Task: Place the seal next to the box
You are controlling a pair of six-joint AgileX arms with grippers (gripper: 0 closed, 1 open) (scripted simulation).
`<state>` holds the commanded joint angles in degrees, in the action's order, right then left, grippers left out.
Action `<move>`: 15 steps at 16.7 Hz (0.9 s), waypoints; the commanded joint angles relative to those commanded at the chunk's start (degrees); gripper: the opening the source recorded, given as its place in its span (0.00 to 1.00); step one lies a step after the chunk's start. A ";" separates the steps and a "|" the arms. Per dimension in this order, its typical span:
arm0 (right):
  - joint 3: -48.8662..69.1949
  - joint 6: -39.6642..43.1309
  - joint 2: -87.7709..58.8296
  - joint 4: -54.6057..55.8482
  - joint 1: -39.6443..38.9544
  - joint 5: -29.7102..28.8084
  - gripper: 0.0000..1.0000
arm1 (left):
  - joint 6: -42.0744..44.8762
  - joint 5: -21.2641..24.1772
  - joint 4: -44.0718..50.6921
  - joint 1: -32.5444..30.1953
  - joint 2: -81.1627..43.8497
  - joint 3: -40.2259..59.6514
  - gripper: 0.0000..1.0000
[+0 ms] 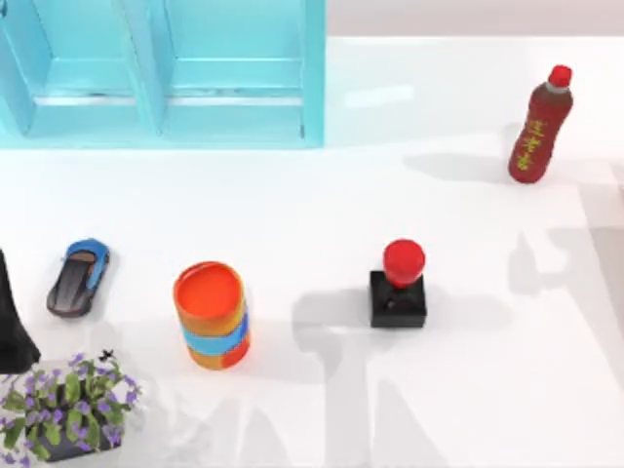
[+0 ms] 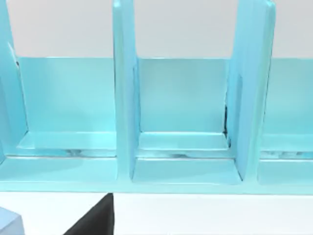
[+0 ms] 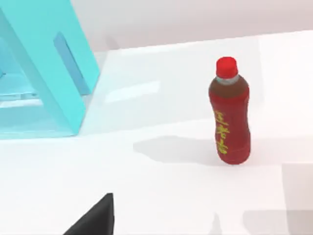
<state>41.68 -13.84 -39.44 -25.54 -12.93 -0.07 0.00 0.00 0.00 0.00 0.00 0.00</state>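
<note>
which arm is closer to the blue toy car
Left. The left arm sits at the table's left edge, just beside the toy car; the right arm looks at the bottle on the far right.

From my left wrist: a light blue rack (image 2: 186, 147) stands upright on the white worktop (image 2: 205, 215), its vertical dividers (image 2: 124, 98) separating open compartments with a low back wall. A black part of my end effector (image 2: 95, 220) shows at the near edge, beside a pale blue corner (image 2: 10, 226).
</note>
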 joint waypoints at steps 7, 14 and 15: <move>34.66 -11.20 -37.72 -25.41 -11.22 0.13 1.00 | 0.00 0.00 0.00 0.00 0.00 0.00 1.00; 62.53 -19.88 -70.09 -47.57 -19.84 0.11 1.00 | 0.00 0.00 0.00 0.00 0.00 0.00 1.00; 65.36 -20.72 -73.46 -49.90 -20.66 0.08 1.00 | 0.00 0.00 0.00 0.00 0.00 0.00 1.00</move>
<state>107.04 -34.57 -112.90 -75.44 -33.59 0.01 0.00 0.00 0.00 0.00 0.00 0.00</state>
